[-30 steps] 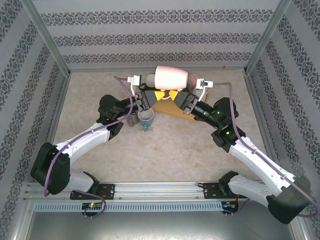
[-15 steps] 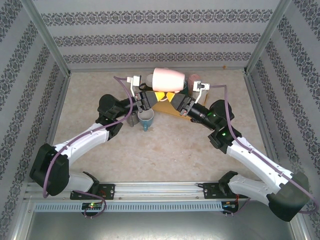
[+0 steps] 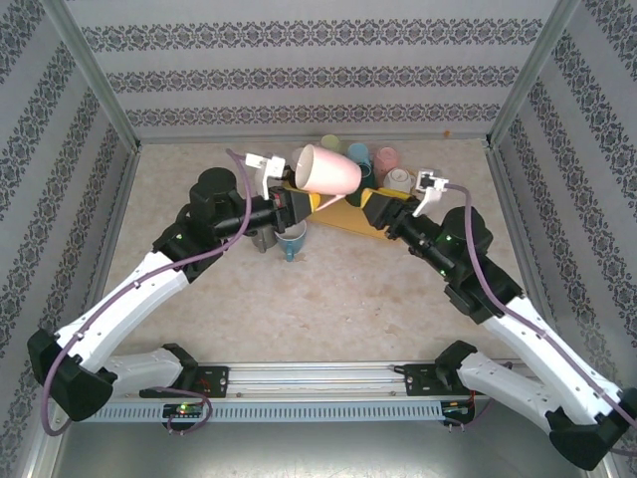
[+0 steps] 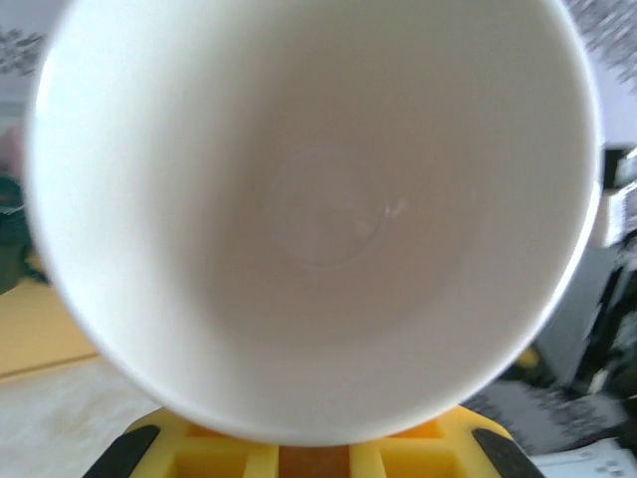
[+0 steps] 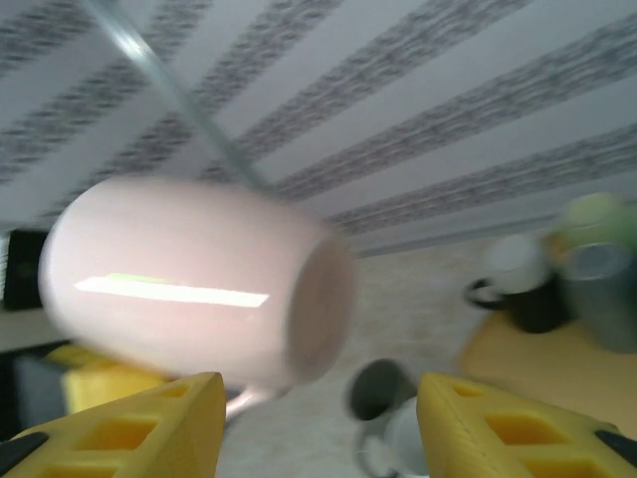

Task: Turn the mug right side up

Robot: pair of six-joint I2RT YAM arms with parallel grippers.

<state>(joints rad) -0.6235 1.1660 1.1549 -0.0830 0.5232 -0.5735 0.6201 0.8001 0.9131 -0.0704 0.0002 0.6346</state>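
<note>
Two grippers meet near the back of the table [image 3: 328, 289]. The left gripper [image 3: 305, 202] is pressed together under the pink mug [image 3: 326, 171] and carries it in the air. In the left wrist view its yellow fingers [image 4: 199, 453] sit close together right below the mug [image 4: 318, 209], whose pale inside faces the camera. Exactly which part of the mug they pinch is hidden.

The right gripper [image 3: 376, 207] stands just beside the mug, apart from it, with its jaws spread. In the right wrist view its two yellow fingers [image 5: 129, 428] are wide apart, with the mug [image 5: 189, 284] blurred beyond them and not between them.

The mug lies on its side, slightly tilted, mouth toward the left arm and base toward the right arm, above the edge of a yellow board [image 3: 343, 217].

Below the left gripper, a blue mug [image 3: 291, 239] stands upright on the table with a dark grey mug [image 3: 264, 239] just beside it. Behind the raised mug, several more mugs cluster at the back: green [image 3: 330, 142], light blue [image 3: 358, 152], pink [image 3: 386, 157] and white [image 3: 400, 179].
</note>
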